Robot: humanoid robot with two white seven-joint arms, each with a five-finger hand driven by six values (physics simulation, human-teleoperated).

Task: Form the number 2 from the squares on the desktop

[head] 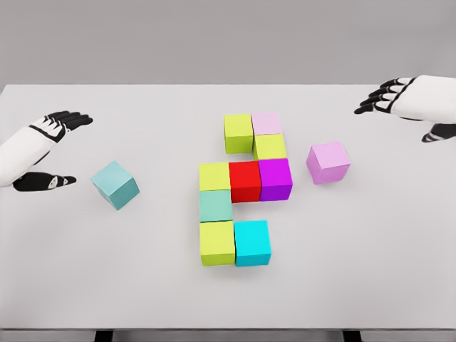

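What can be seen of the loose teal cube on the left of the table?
The teal cube is a plain matte block, pale blue-green, its top lighter than its sides. It sits flat on the white table, turned at an angle to the assembled cubes and well apart from them. Nothing touches it; the left hand hovers open beside it.

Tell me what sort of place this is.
Probably a simulated tabletop test scene, not a real room: a bare white table against a blank grey backdrop, flat-shaded coloured cubes such as the red cube, and a left hand and right hand hovering open.
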